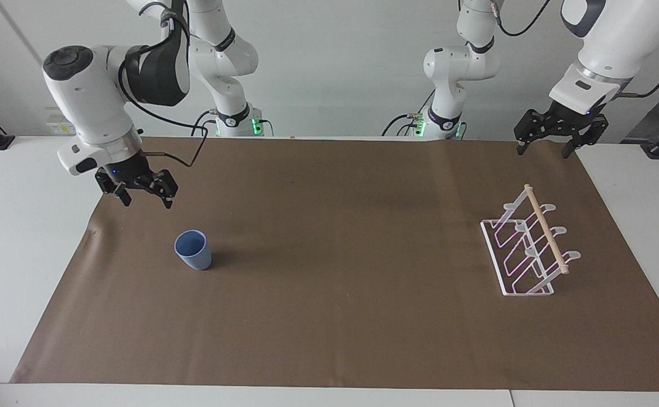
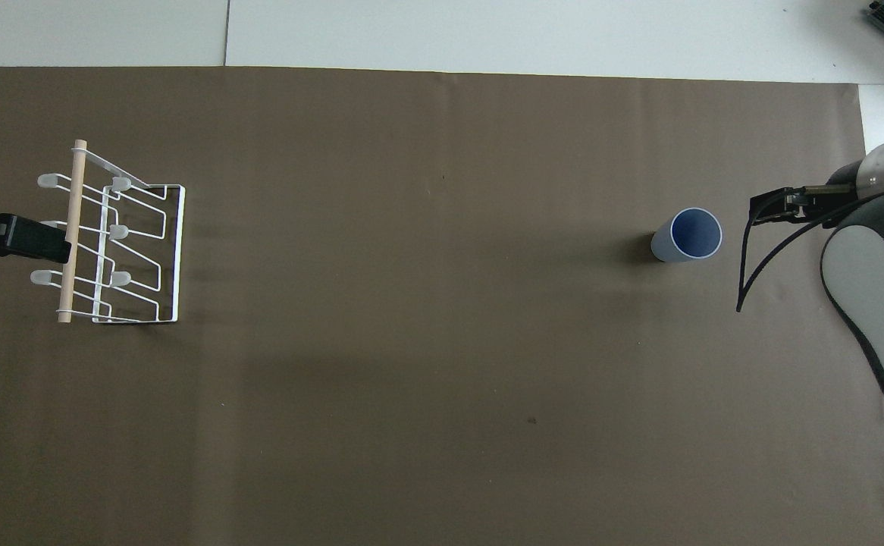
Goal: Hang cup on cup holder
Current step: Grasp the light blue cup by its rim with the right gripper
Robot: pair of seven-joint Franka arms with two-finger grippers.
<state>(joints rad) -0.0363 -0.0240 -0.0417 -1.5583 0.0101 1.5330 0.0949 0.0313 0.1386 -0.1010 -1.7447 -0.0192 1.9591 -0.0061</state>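
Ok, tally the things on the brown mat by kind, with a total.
cup: 1, light blue, upright, at the right arm's end
cup holder: 1, white wire with a wooden dowel, at the left arm's end
Total: 2

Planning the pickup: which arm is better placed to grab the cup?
Right. The right gripper hangs open over the mat beside the upright cup. The left gripper waits at the other end, by the cup holder.
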